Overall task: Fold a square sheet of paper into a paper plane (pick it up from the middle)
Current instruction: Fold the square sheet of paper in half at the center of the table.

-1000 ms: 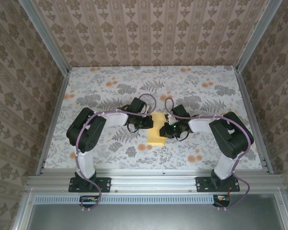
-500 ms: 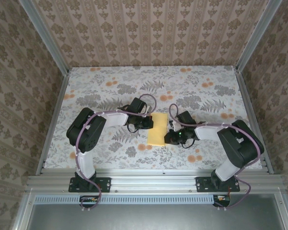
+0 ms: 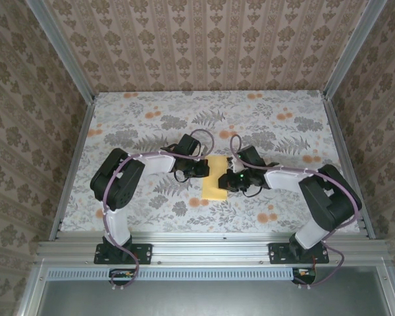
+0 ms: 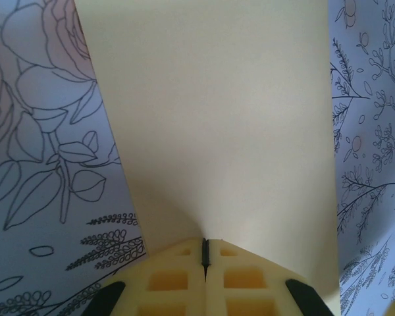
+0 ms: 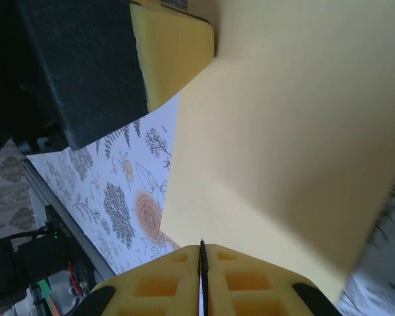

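Right jaws back at the square sheet of paper (image 3: pixel 214 187), both pairs closed on its sides.

The left arm (image 3: pixel 122 181) and the right arm (image 3: pixel 322 194) are built alike: bulky black joint housings joined by white links, each rising from a black base plate (image 3: pixel 123 252). A thin purple cable (image 3: pixel 212 143) loops along each arm and down to its base. A small green light (image 3: pixel 241 176) glows on the right wrist. The left end effector (image 4: pixel 206 253) has pale yellow fingers (image 4: pixel 168 280) moulded with square recessed pockets and black outer shoulders. The right end effector (image 5: pixel 202 257) looks the same.
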You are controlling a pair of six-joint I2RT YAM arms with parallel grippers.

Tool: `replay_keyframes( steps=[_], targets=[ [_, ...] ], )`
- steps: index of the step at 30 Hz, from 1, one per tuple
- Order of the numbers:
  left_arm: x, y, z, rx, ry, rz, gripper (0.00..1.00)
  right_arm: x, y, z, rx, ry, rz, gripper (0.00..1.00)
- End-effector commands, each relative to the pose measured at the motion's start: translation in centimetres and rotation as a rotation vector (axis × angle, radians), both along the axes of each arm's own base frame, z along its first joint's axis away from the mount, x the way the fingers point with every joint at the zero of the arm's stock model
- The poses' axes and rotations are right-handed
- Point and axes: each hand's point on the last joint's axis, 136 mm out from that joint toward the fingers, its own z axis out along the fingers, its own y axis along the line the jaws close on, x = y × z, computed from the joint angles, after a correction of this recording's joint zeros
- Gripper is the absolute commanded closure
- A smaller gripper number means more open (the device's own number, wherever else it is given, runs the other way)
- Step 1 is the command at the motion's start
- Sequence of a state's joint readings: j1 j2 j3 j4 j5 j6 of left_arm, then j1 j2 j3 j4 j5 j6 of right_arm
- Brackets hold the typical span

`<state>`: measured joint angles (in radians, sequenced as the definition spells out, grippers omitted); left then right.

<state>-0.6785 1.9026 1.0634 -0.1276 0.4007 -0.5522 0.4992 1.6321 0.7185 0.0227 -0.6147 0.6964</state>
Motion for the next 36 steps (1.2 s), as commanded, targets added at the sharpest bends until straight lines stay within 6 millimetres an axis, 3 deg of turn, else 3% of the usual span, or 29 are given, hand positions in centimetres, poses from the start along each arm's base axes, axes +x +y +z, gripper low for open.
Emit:
replay_keyframes(
  steps=[1,8,17,22,25,30,36],
  targets=[
    [-3.0,4.7,-4.4,0.21,0.116,0.019,0.97,-0.9,0.4,-1.6,-0.012,0.055,0.022,0.87],
    [-3.0,4.7,-4.7,0.211,0.118,0.017,0.97,-3.5,-1.1,-4.3,-0.121,0.099,0.06,0.87],
    [-2.8,4.7,-4.7,0.212,0.117,0.02,0.97,-7.9,-4.1,-5.8,-0.183,0.165,0.062,0.87],
    [-2.6,4.5,-4.6,0.206,0.114,0.015,0.97,-8.9,-5.0,-6.1,-0.195,0.17,0.041,0.87],
    [-2.4,4.1,-4.3,0.197,0.113,0.01,0.97,-8.0,-4.5,-4.6,-0.161,0.136,0.028,0.87],
    [-1.8,3.3,-3.1,0.168,0.096,0.003,0.96,-4.2,-3.7,0.1,-0.084,0.005,-0.04,0.87],
    [-0.6,1.9,-1.1,0.116,0.07,-0.009,0.94,0.0,-5.2,2.3,-0.057,-0.059,-0.144,0.8]
  ],
)
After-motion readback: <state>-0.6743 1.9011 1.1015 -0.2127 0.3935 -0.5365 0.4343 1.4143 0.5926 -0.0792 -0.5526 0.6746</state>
